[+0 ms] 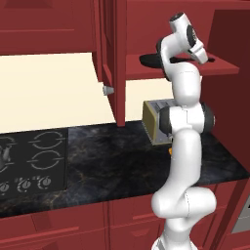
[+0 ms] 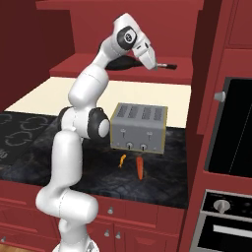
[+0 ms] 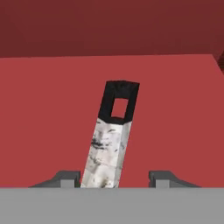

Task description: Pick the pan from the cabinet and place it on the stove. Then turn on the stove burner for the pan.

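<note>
arm: rising from base, reaching up + fwd into the open cabinet [image 1: 114, 58], hand sitting over the inner shelf [image 3: 52, 122]
end effector [image 3: 114, 179]: hand view showing two finger tips [image 3: 65, 178] standing either side of the pan handle [image 3: 109, 144], gap visible on both sides; partly open, not pressing on the handle, nothing gripped as far as pics show
pan handle: lying on the red shelf betw the fingers, silver marbled part near cam, black end w/ a square hole pointing away, leaning slightly right in hand view
worktop [image 1: 117, 156]: dark marbled, running under the cabinet
carrot [image 2: 140, 167]: orange, lying on worktop in front of toaster; smaller orange bit [image 2: 122, 160] just beside it to the left
toaster [image 2: 139, 129]: grey 4-slot, standing on worktop behind the carrot, below the shelf
stove [image 1: 34, 158]: black cooktop w/ ring outlines + knob row, sitting at left of worktop in left base view, well apart from pan
pan [image 2: 120, 63]: black, sitting on cabinet shelf, partly hidden behind the arm; handle pointing right in right base view
cabinet door [image 1: 108, 63]: hanging open, round silver knob [image 1: 108, 90] at lower edge
oven [image 2: 226, 216]: built-in at far right, right base view
</note>
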